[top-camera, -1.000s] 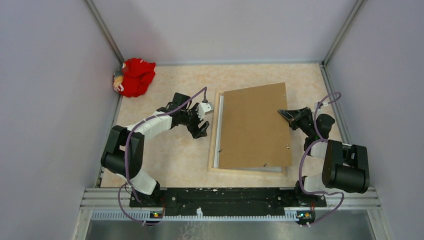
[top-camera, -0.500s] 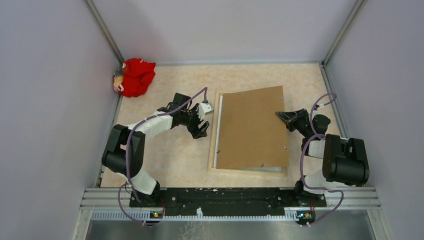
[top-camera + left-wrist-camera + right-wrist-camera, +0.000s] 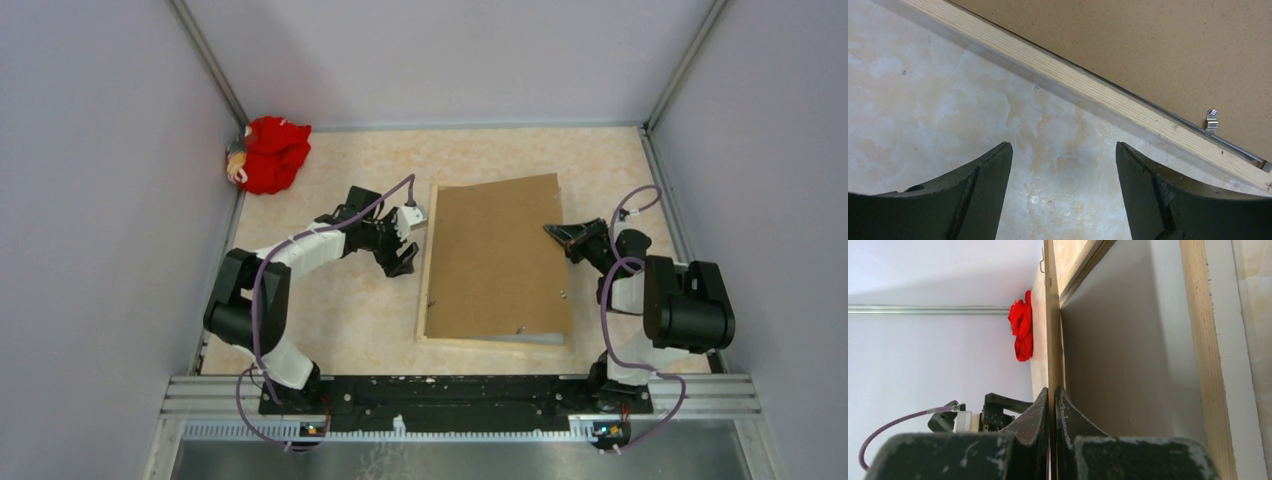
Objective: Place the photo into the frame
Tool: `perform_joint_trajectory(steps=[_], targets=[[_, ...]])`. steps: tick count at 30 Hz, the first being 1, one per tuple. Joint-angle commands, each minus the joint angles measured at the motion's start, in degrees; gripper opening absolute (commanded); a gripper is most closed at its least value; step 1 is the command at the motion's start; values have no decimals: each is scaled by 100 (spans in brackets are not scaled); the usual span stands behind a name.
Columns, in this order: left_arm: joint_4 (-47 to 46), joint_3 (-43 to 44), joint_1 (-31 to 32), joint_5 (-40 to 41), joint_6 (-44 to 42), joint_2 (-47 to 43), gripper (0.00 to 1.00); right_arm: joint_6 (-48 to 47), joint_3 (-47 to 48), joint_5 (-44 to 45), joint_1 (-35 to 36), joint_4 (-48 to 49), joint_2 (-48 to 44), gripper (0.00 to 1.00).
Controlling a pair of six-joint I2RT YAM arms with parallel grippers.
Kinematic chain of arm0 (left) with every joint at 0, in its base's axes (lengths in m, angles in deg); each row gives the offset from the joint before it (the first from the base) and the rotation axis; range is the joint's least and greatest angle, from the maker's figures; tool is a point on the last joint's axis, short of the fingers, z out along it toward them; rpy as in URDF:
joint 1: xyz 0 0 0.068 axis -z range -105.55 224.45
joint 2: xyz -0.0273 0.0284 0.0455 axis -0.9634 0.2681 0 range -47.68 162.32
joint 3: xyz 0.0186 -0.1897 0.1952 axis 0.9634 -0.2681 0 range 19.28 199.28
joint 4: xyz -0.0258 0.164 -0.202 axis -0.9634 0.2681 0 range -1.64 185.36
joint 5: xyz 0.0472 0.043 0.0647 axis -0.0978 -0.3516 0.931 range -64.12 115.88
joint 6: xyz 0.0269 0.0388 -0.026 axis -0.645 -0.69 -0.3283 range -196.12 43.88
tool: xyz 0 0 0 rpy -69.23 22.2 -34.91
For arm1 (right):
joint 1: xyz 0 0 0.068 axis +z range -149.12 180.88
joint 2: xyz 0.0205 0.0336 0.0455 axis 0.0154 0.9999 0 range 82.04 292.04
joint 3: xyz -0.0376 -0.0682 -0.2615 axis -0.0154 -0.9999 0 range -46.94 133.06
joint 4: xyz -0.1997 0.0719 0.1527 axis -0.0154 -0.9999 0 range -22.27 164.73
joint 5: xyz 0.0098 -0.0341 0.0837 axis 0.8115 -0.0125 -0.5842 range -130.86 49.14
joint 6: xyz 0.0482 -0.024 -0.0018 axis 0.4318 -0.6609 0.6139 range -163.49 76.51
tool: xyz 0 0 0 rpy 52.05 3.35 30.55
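The frame (image 3: 428, 285) lies back-up on the table, with its pale wood rails showing. The plain brown backing board (image 3: 495, 260) lies over it, tilted up on its right side. My right gripper (image 3: 556, 232) is shut on the board's right edge; the right wrist view shows the jaws (image 3: 1052, 390) pinching the thin board (image 3: 1052, 315) edge-on. Under the board, inside the frame rail (image 3: 1198, 340), lies a pale grey sheet (image 3: 1123, 355). The photo's printed side shows nowhere. My left gripper (image 3: 400, 260) is open and empty on the table beside the frame's left rail (image 3: 1088, 82).
A red cloth bundle (image 3: 270, 153) sits in the far left corner, and it also shows in the right wrist view (image 3: 1021, 332). A small metal clip (image 3: 1212, 122) sits on the backing board's edge. Grey walls enclose the table on three sides.
My right gripper has carried the backing board to the left, so that it now covers the grey strip along the frame's left side and lies squarer to the frame. The left arm has not moved.
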Motion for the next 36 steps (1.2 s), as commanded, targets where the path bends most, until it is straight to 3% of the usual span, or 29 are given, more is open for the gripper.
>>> perform_joint_trajectory(steps=[1,17,36], targets=[[-58,155,1,-14,-104,90,82,153,140,-23,93,689,65,0],[-4,120,3,-30,-105,70,81,-674,429,175,106,-119,-341,0],[48,68,-2,-48,-181,92,81,-238,86,543,299,884,154,0]])
